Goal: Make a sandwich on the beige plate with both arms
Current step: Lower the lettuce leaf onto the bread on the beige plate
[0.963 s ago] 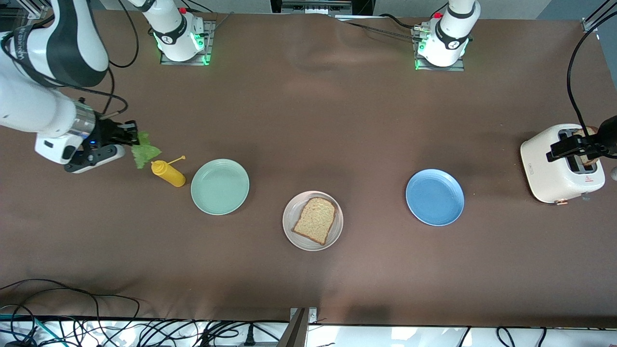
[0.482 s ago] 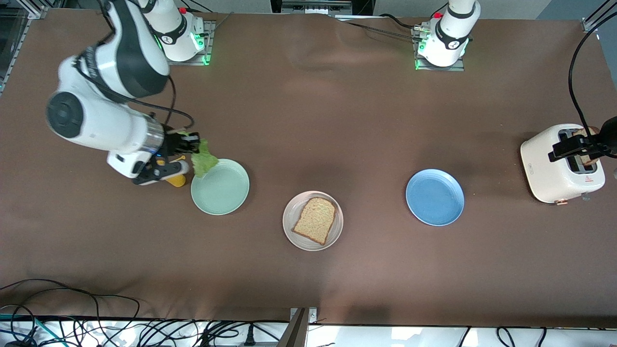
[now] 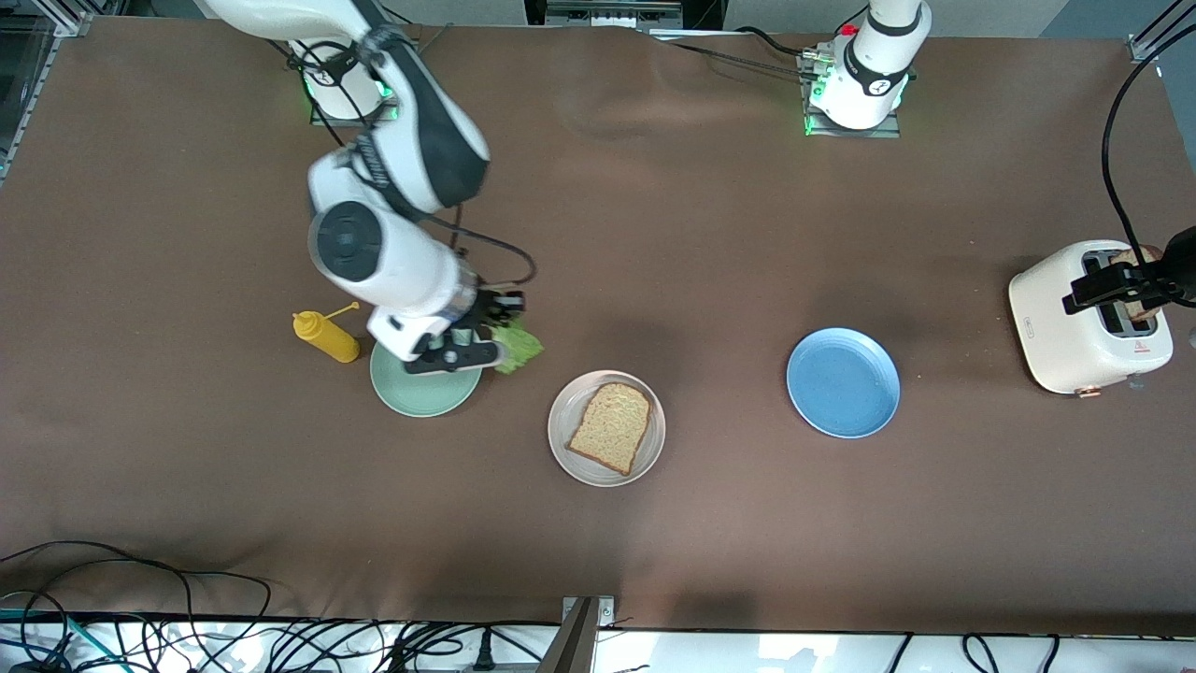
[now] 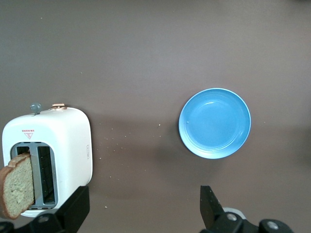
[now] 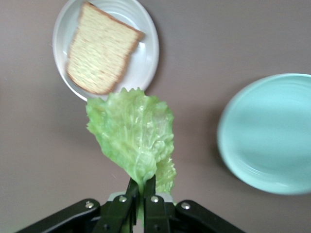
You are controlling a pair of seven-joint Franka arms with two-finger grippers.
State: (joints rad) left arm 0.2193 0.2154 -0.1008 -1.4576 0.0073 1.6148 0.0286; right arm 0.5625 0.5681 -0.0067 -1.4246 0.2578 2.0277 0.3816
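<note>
Right gripper (image 5: pixel 142 196): pinched tight on the stem end of the lettuce leaf (image 5: pixel 131 141); the leaf hangs free from the jaws, and nothing else is held.
Right gripper place: up in the air over the edge of the mint green plate (image 3: pixel 425 388) that faces the beige plate (image 3: pixel 606 428).
Lettuce leaf: its loose end points toward the beige plate but has not reached it, though in the right wrist view its tip overlaps the plate's near rim.
Left gripper (image 4: pixel 141 213): jaws spread wide, holding nothing; it hangs over the toaster (image 3: pixel 1089 318), which stands well apart from the beige plate, toward the left arm's end of the table. This arm waits.
Toaster slice (image 4: pixel 17 184): stands up out of a slot, not gripped.
Beige plate: between the mint green plate and the blue plate (image 3: pixel 843 381), and nearer the front camera than either; one bread slice (image 3: pixel 611 426) lies flat on it, uncovered.
Mustard bottle (image 3: pixel 326 336): lies on the table just beside the mint green plate, away from the beige plate.
Risk: the thin pinch on the stem may slip, or the limp leaf may fold or drape past the bread onto the rim, if released before it is centred over the slice.
Change: a second ago the right gripper and leaf were out past the mustard bottle; they have since swung across the mint green plate toward the beige plate. The left gripper has not moved.
</note>
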